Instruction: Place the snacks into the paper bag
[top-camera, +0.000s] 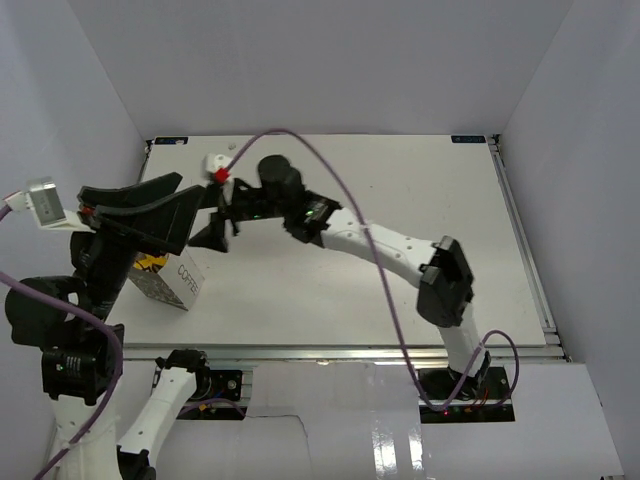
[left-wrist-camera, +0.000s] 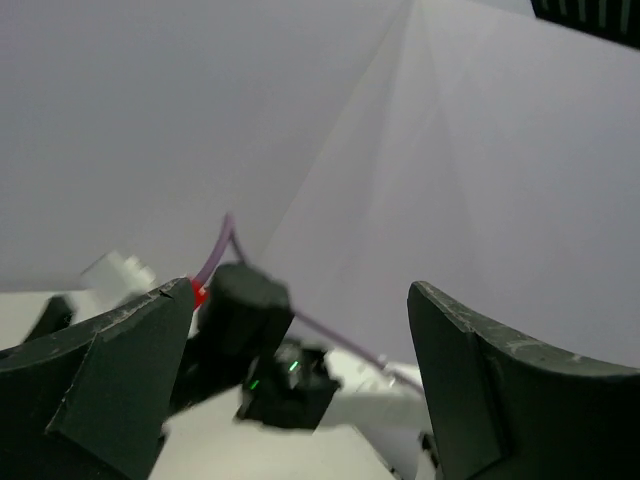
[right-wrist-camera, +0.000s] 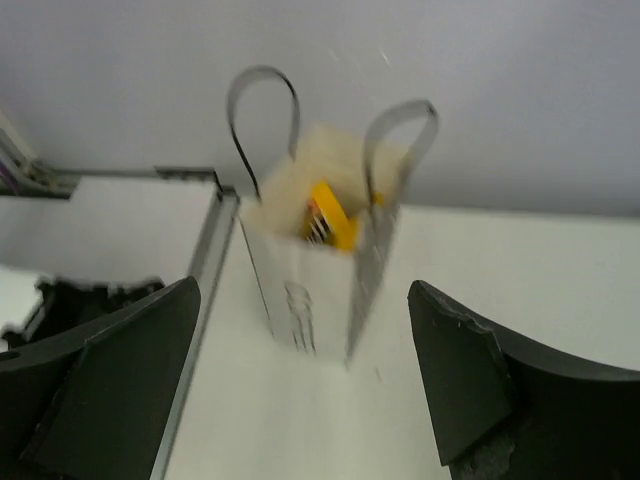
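Top external view: white table (top-camera: 400, 180) boxed in by pale lavender walls (top-camera: 330, 60) on three sides, with a metal rail (top-camera: 527, 245) along its right edge. The right half and back of the tabletop are bare, so there is plenty of room there. Paper bag (top-camera: 183, 281) stands at the left side, close to the near edge and the left table edge, a tight corner. Left gripper (left-wrist-camera: 300, 290) hangs raised over the bag and hides its top and mouth in this view; only the white "COFFEE" face plus a bit of yellow and dark print show. Right arm (top-camera: 390, 245) stretches diagonally across the table toward the left, with the right gripper (right-wrist-camera: 302, 288) near the bag and not touching it. Purple cable (top-camera: 350, 200) arcs high over that arm. Left wrist view: jaws spread wide with nothing between them, facing the wall and the blurred right arm; the bag is out of frame. Right wrist view: jaws also wide and nothing held. The bag is straight ahead, motion-blurred, its print unreadable. Yellow packet (right-wrist-camera: 330, 215) pokes up inside the open mouth, its lower part hidden by the bag wall and its label too smeared to read. The bag is boxy stiff paper with two thin grey loop handles (right-wrist-camera: 264, 70) standing up. Both grippers' jaws are matte dark wedges with scuffed edges.
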